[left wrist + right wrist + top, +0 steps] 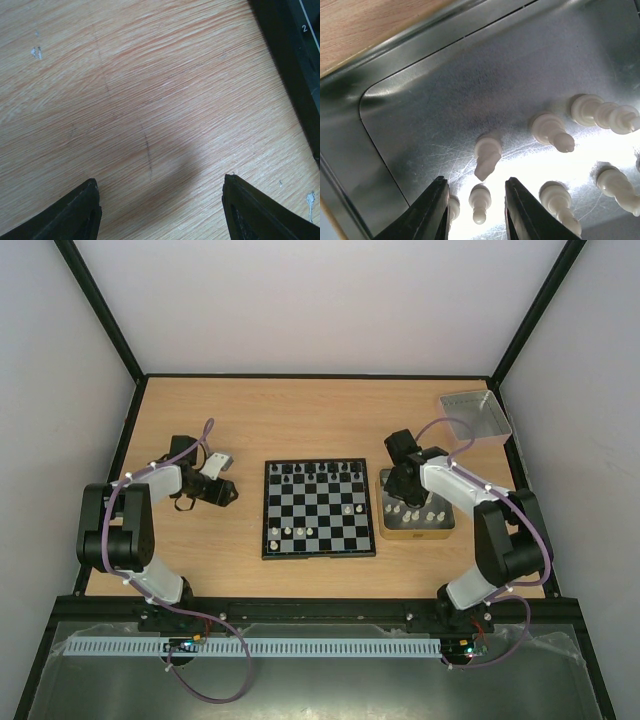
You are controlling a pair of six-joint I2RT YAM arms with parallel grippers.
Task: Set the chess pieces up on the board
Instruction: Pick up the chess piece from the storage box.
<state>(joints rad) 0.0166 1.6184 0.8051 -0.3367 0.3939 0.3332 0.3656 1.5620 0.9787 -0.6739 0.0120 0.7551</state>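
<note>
Table (150, 100) matt grained wood; tray (470, 75) scratched shiny metal; chess pieces (487, 155) glossy.

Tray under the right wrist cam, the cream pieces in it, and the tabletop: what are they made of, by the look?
Grey tray floor: looks like sheet metal, brushed and glossy; fine scratches, bright glare.
Cream chess pieces: probably moulded plastic, smooth with a soft sheen; resin not ruled out.
Tan tabletop: wood or wood-grain laminate, matt; streaked grain, cannot tell which.
</note>
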